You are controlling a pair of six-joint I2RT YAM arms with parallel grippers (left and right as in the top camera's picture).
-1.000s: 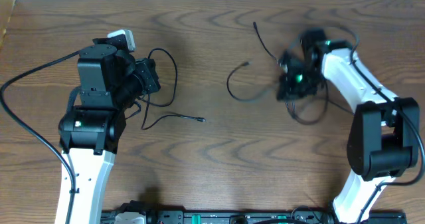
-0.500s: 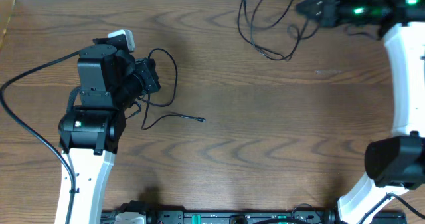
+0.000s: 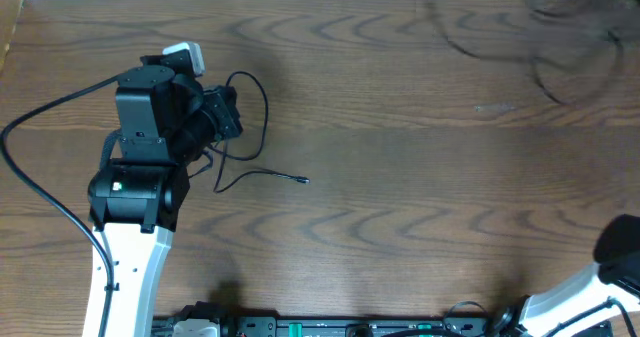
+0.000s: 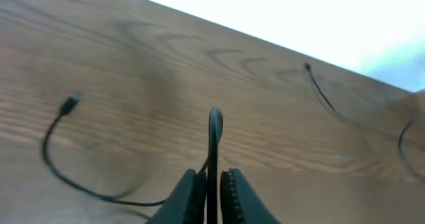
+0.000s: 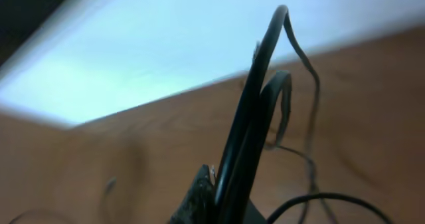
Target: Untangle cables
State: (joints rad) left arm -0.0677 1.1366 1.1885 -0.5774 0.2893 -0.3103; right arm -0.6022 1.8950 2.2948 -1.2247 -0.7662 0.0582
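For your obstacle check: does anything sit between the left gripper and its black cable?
Nothing visible does: the left gripper holds the black cable directly, fingers on either side of it above the wooden table.

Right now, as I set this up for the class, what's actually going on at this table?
Two robot arms are pulling thin cables apart on a wooden table. The left gripper holds a thin black cable, whose loose end trails across the wood. The right gripper, out of the overhead view, is shut on a looped black cable held up above the table's far right corner. In the overhead view, the two cables look well separated.
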